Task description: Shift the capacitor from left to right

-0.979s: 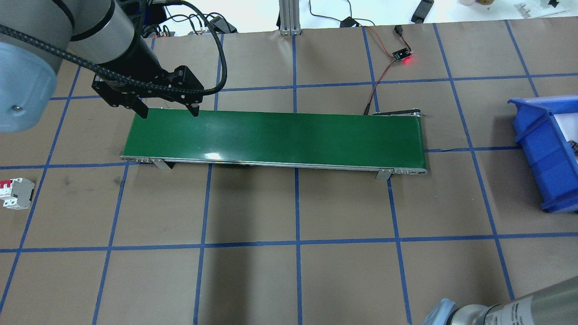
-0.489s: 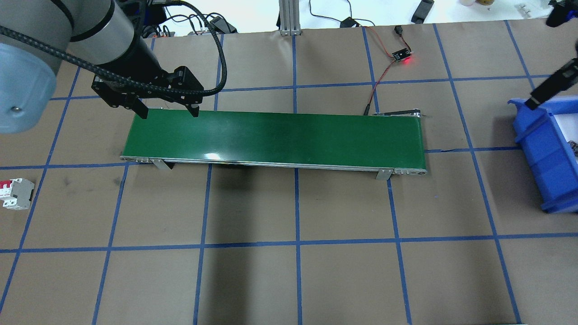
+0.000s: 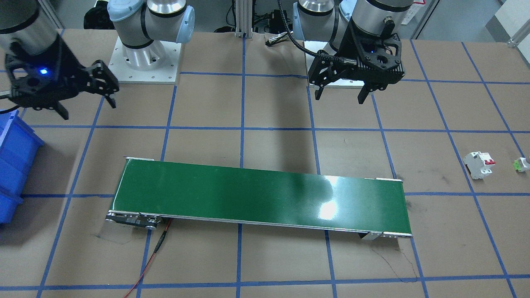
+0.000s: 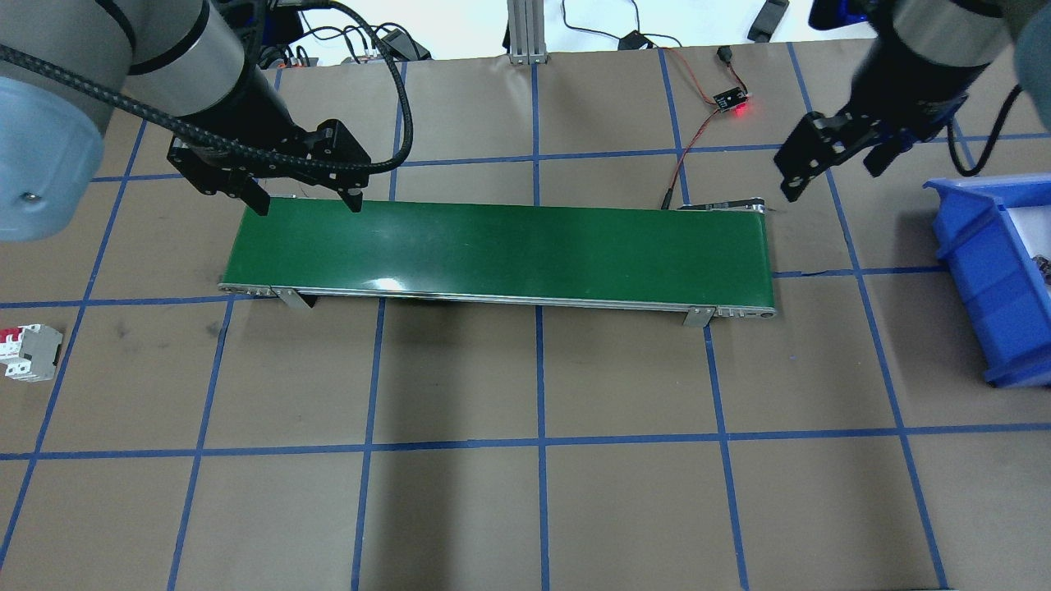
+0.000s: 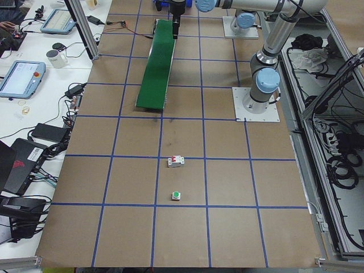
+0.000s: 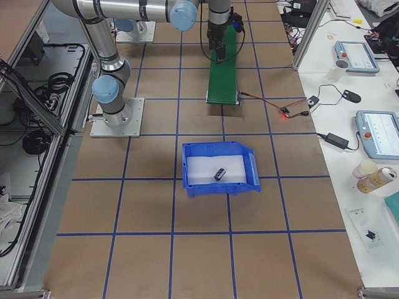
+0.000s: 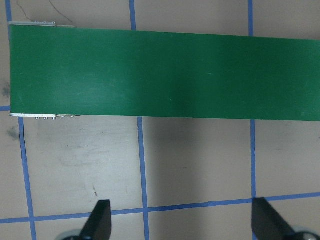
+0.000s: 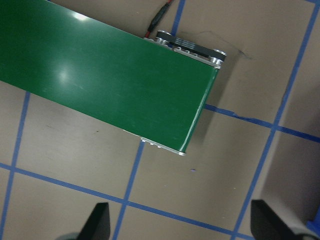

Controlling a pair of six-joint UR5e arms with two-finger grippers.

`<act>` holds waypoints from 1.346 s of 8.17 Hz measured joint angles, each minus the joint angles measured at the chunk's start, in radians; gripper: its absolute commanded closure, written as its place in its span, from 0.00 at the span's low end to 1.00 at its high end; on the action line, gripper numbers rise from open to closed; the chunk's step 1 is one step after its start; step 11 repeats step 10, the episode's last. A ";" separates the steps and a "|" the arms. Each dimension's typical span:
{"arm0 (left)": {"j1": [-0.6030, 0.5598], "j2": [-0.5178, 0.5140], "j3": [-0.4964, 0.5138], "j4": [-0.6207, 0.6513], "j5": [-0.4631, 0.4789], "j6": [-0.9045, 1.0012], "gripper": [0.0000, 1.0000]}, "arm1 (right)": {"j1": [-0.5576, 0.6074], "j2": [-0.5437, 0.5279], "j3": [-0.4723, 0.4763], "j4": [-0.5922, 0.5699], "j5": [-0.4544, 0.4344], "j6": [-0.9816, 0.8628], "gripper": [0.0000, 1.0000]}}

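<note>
Capacitor [image 6: 220, 174]: I find it lying on the pale floor of the blue bin [image 6: 218, 190] at the table's right end. I judge the transfer itself to be done.
Right gripper [image 4: 829, 176]: It hangs high near the right end of the conveyor belt [image 4: 501, 246], short of the bin. The jaws are spread wide and hold nothing. Its wrist view shows only belt and paper ahead of the fingertips [image 8: 100, 222].
Left gripper [image 4: 308, 205]: It hangs high over the belt's left end, spread just as wide and also empty.
Capacitor against fingers: It is well apart from both pairs. The right pair is the nearer, outside the bin with the bin wall between. There is no contact.
Step in hand: I judge it to be clearing the right arm and confirming the drop.
How to do it well: I would keep the jaws open and hold height over the belt's end roller and the red lead [image 4: 690, 139]. I would stay off the bin rim so the part is not jolted, then check from the right-side view that it rests settled.
Other items: The circuit breaker [image 4: 29, 351] and the green-and-white part [image 3: 521, 164] sit on the left, away from both grippers.
</note>
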 measured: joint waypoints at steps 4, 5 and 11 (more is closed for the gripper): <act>0.000 -0.003 0.000 0.000 0.000 0.001 0.00 | 0.153 0.004 -0.004 0.001 0.007 0.218 0.00; 0.000 -0.003 0.000 0.000 0.000 0.001 0.00 | 0.157 0.004 -0.003 -0.002 0.008 0.222 0.00; 0.000 -0.002 0.000 0.000 0.000 0.001 0.00 | 0.158 0.004 -0.002 -0.053 0.004 0.216 0.00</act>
